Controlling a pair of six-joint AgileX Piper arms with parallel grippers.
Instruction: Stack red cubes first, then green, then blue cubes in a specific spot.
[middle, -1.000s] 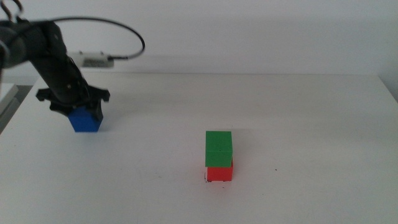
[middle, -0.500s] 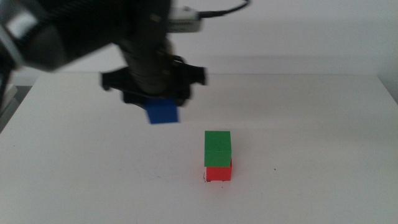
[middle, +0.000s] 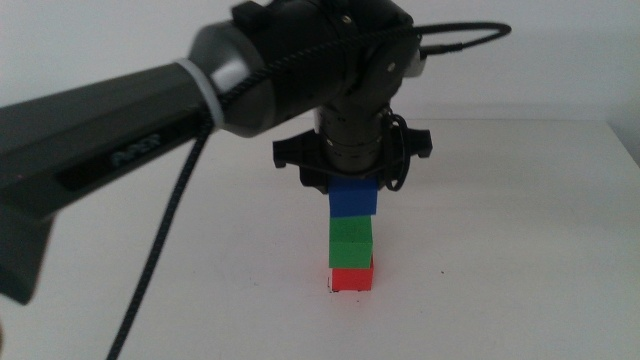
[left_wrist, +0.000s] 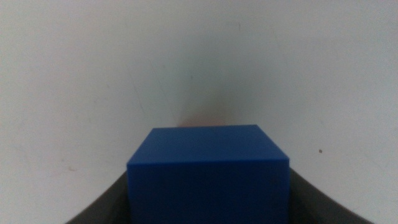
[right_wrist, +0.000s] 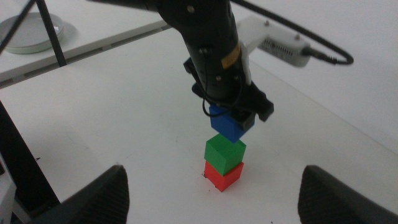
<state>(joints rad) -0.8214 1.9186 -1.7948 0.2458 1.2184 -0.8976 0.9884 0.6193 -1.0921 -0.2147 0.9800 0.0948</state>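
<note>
The white tabletop (middle: 520, 230) filled most of the middle view. Across the upper left of that frame ran the left arm (middle: 200, 110), thick and dark grey, with a black cable (middle: 160, 240) hanging from it. Its left pincer (middle: 353, 190) sat at the frame's centre, narrowed onto the blue cube (middle: 354, 197), which it held directly above the green cube (middle: 351, 241); whether the two touched could not be told. The green cube rested on the red cube (middle: 351, 279), just below centre, with a small black corner mark (middle: 330, 290) at the red cube's lower left. In the left wrist view the blue cube (left_wrist: 208, 174) filled the lower middle between the dark jaws. The right pincer (right_wrist: 211, 205) stood wide apart, well away from the stack.
</note>
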